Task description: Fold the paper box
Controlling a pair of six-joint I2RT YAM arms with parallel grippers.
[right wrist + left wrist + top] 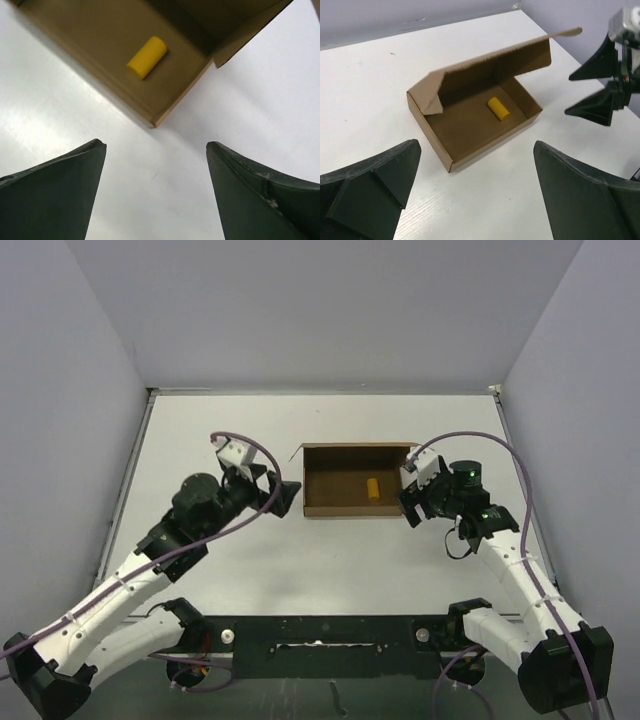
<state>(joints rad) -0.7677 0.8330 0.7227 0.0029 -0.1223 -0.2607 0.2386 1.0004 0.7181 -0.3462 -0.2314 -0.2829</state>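
a smooth white rectangular bench takes up the middle of the top view, its matte top faintly grained and lit softly and evenly, so that only pale, blurred shadows lie on it. a plain pale lavender-grey back wall meets the bench's far edge along a thin dark seam, and a matching left wall and right wall slant in along its two sides.

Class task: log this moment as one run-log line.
paper box: formed, lid up | yellow cylinder: lying inside | left gripper: open, empty | right gripper: open, empty
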